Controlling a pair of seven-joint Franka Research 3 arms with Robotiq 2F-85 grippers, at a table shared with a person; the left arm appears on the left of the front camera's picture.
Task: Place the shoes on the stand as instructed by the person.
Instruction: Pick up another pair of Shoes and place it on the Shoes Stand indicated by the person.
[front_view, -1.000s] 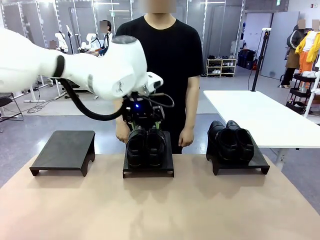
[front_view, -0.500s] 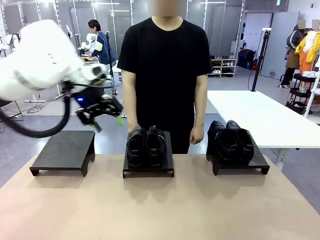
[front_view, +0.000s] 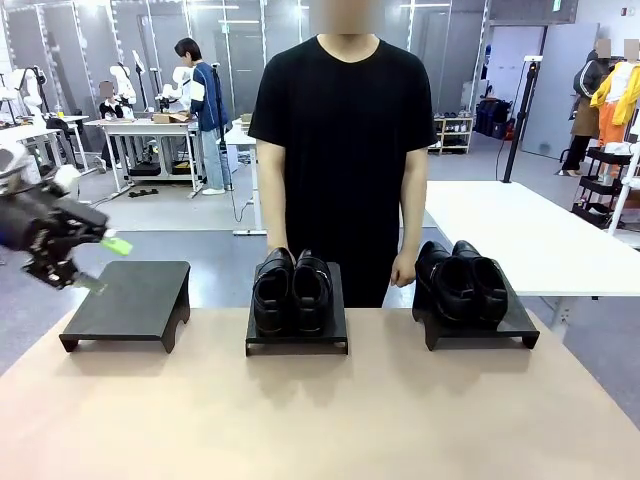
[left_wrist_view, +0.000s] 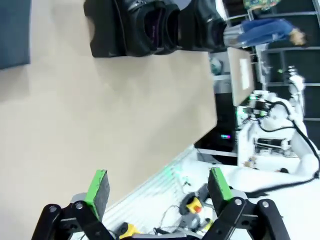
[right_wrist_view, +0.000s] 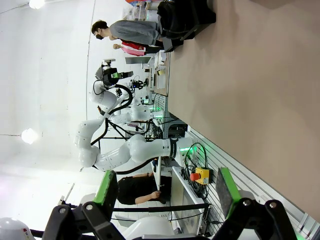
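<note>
The left gripper (front_view: 85, 262) hangs wide open and empty at the far left, just left of the bare left stand (front_view: 130, 300) and well apart from the shoes. One pair of shoes (front_view: 291, 290) sits on the middle stand (front_view: 297, 338), right of the bare stand; the second pair (front_view: 462, 280) sits on the right stand (front_view: 480, 325). The person (front_view: 342, 150) stands behind the middle stand. The right gripper (right_wrist_view: 165, 192) is open, empty.

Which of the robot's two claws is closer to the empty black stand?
The left. The left gripper hangs open in the air just off the empty stand, at its outer side. The right gripper is pulled back off the table's edge, also open, far from it.
</note>
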